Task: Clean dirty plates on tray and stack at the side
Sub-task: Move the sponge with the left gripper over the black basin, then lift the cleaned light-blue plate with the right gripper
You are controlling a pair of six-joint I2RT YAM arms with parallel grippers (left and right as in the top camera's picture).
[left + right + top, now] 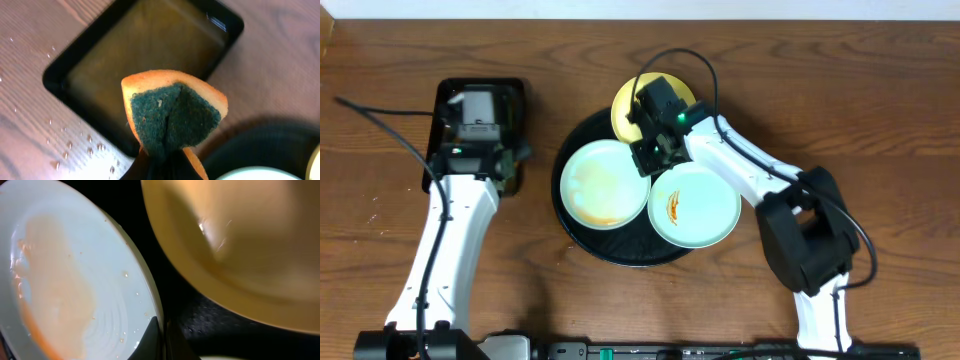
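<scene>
The round black tray (pixel 572 225) holds two mint-blue plates. The left one (pixel 605 183) has a broad orange smear and the right one (pixel 695 205) a small orange streak. The pale yellow plate (pixel 623 104) lies at the tray's far rim, partly under my right arm. My right gripper (pixel 655 152) is shut on the right rim of the left mint plate (pixel 65 280), one finger above and one below (pixel 161 339); the yellow plate (pixel 240 245) is close beside it. My left gripper (pixel 480 122) is shut on a folded orange-and-green sponge (pixel 172 112) above the rectangular tray.
A smaller black rectangular tray (pixel 515 95) with brownish liquid (pixel 145 50) sits at the far left. Water drops lie on the wood beside it (pixel 75 145). The round tray's edge (pixel 260 150) shows at the lower right of the left wrist view.
</scene>
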